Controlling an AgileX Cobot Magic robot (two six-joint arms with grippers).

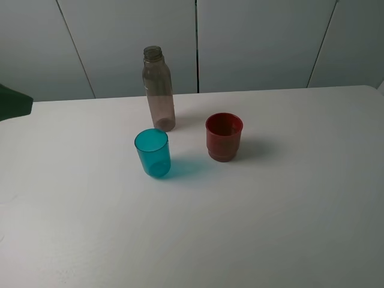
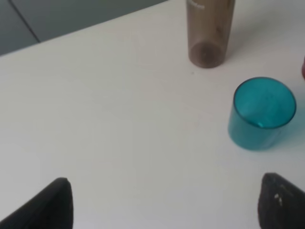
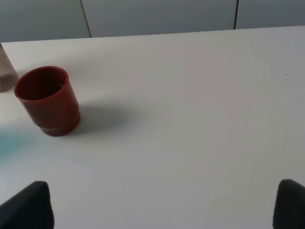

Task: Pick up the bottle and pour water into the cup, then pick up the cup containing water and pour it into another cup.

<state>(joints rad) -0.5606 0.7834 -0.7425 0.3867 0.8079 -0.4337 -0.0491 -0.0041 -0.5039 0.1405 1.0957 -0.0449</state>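
Note:
The bottle [image 1: 159,90] stands upright and capless near the back of the white table [image 1: 288,198]; it is clear and brownish. The teal cup [image 1: 152,152] stands upright just in front of it. The dark red cup [image 1: 224,137] stands upright to the right of both. No gripper shows in the exterior high view. My left gripper [image 2: 164,205] is open and empty, well short of the teal cup [image 2: 261,113] and the bottle's base [image 2: 208,38]. My right gripper [image 3: 162,205] is open and empty, apart from the red cup [image 3: 47,100].
Grey wall panels [image 1: 258,42] run behind the table's back edge. A dark green object [image 1: 12,102] juts in at the left edge of the exterior high view.

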